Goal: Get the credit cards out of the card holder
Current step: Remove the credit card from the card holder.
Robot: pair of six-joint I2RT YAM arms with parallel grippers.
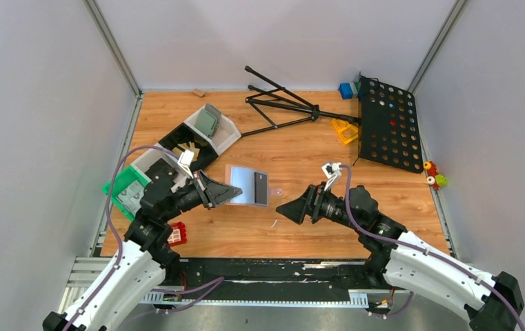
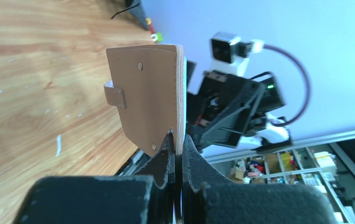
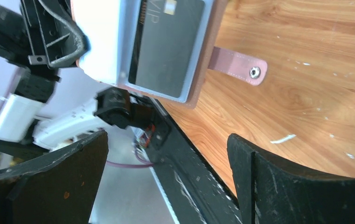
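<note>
The card holder (image 1: 247,185) is held above the table centre, light blue-grey face up, with a black credit card (image 1: 261,187) in its pocket. My left gripper (image 1: 226,192) is shut on its left edge. In the left wrist view the holder's tan back (image 2: 149,93) stands edge-on, clamped between my fingers (image 2: 164,161). In the right wrist view the holder (image 3: 119,44) shows the black card (image 3: 168,44) marked VIP and a pink strap with a snap (image 3: 240,66). My right gripper (image 1: 283,209) is open and empty, a short way right of the holder.
White and green bins (image 1: 212,138) with a grey-green holder (image 1: 207,122) stand at the back left. A black tripod (image 1: 280,103) and a black perforated board (image 1: 388,124) lie at the back right. A red brick (image 1: 177,234) lies near the left arm.
</note>
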